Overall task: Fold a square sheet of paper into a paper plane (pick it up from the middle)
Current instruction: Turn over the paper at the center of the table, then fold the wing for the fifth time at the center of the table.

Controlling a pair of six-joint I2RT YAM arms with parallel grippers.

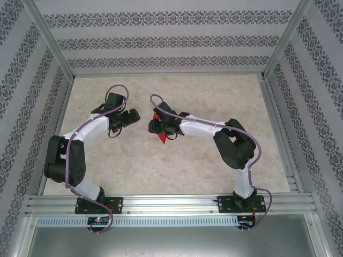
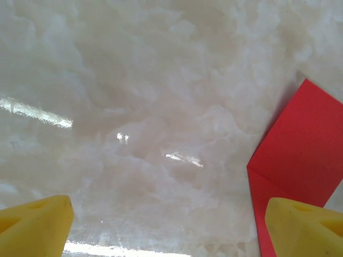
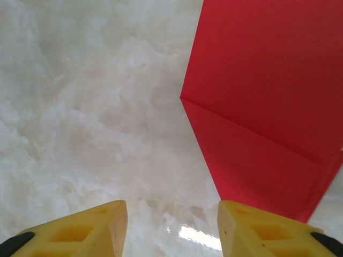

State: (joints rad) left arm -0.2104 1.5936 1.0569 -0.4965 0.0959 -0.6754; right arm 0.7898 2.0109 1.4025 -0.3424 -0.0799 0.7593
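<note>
Bright red folded paper (image 3: 268,107) on cream marbled tabletop (image 1: 177,171), yellow fingertips (image 2: 37,227), grey floral-striped walls (image 1: 161,40) around tabletop, purple cables (image 1: 117,85) on black-white arms (image 1: 94,128)

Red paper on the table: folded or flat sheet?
Folded. The paper shows a crease where its edge bends in both wrist views; from above it looks narrow and pointed, not square.

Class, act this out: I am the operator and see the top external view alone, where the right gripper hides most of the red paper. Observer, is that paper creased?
Observer: Yes, the right wrist view shows a straight crease across the red paper.
Operator: Anything between the fingers of the right gripper?
Observer: No, bare table shows in the gap; the paper lies to one side.
Operator: And the left gripper?
Observer: Open wide over bare table, the paper's edge by one finger.
</note>
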